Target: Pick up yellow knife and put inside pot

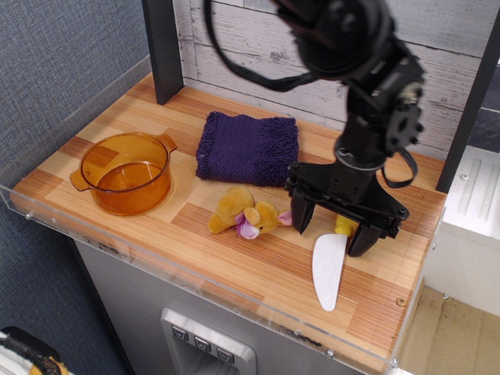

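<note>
The yellow knife (329,268) lies on the wooden table at the front right, its white blade pointing toward the front edge. Its yellow handle is mostly hidden under my gripper. My gripper (331,228) is low over the handle with its black fingers (301,218) spread on either side of it, open, and I cannot tell whether they touch it. The amber pot (125,172) stands upright and empty at the left end of the table, far from the gripper.
A folded purple cloth (248,148) lies at the back middle. A small yellow plush toy (244,212) lies just left of the gripper. A clear acrylic rim (195,275) runs along the table's front edge. A black post (162,47) stands at the back left.
</note>
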You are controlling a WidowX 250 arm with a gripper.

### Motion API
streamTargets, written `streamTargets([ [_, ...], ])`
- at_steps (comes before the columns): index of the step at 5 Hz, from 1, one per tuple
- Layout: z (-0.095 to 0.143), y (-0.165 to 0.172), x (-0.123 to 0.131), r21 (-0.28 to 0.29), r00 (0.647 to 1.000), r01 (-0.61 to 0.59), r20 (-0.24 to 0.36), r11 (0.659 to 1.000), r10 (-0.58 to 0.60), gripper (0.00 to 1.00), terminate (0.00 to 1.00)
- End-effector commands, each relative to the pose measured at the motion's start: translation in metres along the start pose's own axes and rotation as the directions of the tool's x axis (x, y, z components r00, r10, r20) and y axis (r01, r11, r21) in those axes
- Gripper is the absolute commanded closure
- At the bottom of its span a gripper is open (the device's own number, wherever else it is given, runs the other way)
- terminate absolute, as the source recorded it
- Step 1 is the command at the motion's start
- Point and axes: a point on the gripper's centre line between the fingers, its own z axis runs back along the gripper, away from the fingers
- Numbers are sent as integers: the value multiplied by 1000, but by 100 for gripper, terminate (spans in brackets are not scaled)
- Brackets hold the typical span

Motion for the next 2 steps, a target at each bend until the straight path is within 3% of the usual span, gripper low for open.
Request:
streamTargets([
  [1,-8,-8,-5,-168,990,-126,40,978,135,0,0],
  [2,-6,-10,-4,-148,993,-95,52,984,104,100,0],
])
